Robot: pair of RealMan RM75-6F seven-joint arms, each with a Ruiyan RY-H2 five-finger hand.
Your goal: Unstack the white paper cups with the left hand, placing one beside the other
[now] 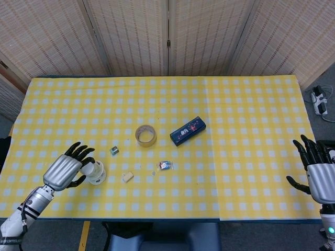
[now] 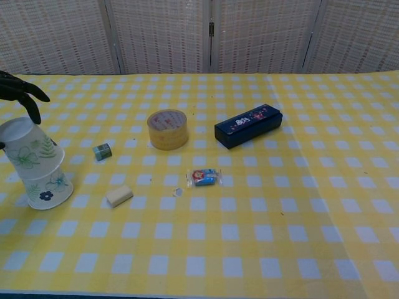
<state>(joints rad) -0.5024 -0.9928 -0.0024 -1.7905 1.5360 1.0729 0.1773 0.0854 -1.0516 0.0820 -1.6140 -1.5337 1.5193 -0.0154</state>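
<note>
Gripping the upper white paper cup (image 2: 28, 146) in your left hand (image 1: 65, 170), you're tilting it base-up and leftward, its mouth overlapping the lower inverted white cup (image 2: 48, 190) standing near the table's front-left. Right hand (image 1: 316, 175) is hovering, fingers spread, holding nothing.
</note>
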